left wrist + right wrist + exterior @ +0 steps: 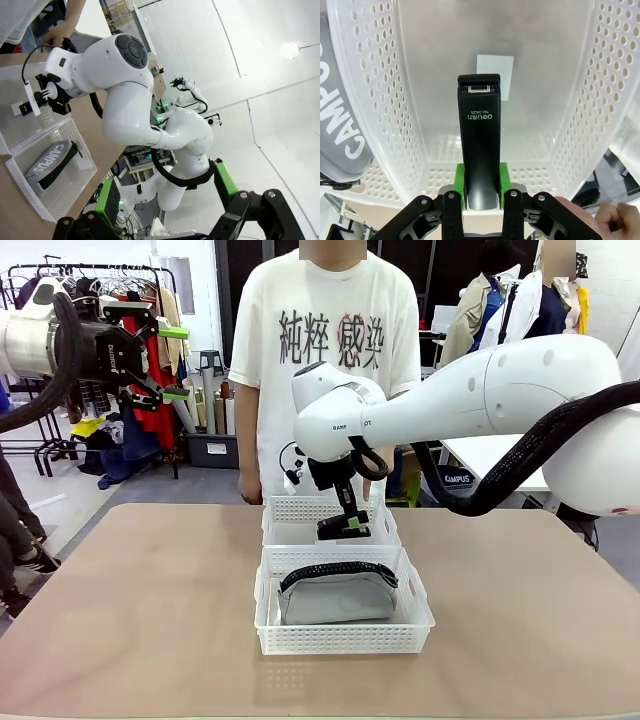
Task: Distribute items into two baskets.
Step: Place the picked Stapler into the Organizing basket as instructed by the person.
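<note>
Beige tabletop [130,620] fills the lower front view, with a person in a white T-shirt [325,350] printed with large characters standing at the far edge and a clothes rack [120,370] behind to the left. Two white lattice baskets sit end to end at the table's centre. The near basket [345,638] holds the grey pouch [337,597], lying flat with its black zipper along the top; in the left wrist view the word "CAMPUS" reads in white on the pouch's side, and part of the same word shows at the edge of the right wrist view. The right gripper [345,530] reaches down into the far basket [290,510], its green pads [504,185] clamped on either side of the black stapler [480,135]. The right wrist view looks down on the top of the stapler, which lies roughly level between the fingers over the basket's clear bottom; small white print on it reads "deli" and "No.0425", upside down. A white label patch [495,75] lies beneath the basket floor. A person's hand [610,222] shows at the lower right corner there. The left gripper [165,362] hangs high above the table's left side, jaws wide apart and holding nothing.
</note>
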### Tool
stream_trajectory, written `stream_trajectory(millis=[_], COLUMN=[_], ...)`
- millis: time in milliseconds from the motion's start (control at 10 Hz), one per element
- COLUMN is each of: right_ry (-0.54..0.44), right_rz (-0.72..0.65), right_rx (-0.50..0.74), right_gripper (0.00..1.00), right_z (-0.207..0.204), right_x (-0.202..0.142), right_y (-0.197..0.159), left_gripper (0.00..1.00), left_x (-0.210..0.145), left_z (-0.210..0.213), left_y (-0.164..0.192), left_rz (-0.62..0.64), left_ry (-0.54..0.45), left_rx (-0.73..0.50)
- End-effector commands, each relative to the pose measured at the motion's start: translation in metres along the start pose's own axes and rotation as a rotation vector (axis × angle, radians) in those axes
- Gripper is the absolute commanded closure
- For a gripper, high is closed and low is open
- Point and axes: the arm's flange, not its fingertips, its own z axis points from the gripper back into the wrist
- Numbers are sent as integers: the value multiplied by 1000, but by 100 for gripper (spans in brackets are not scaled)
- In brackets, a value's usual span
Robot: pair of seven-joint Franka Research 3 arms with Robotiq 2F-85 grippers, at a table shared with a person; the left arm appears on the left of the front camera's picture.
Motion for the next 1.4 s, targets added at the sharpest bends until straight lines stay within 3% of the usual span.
stream_trajectory(millis=[0, 400, 1300], right_ry=[-48, -102, -94], right_rz=[24, 13, -7], right_rx=[23, 29, 61], right_gripper=[100, 100, 100], right_z=[0, -8, -20], right_x=[7, 20, 21], right_y=[-7, -13, -15], left_gripper=[0, 0, 0], left_x=[-1, -1, -1], left_z=[2, 2, 2], left_y=[-2, -2, -2], left_rz=[-1, -1, -1], left_ry=[2, 2, 2], left_rx=[-16, -16, -16])
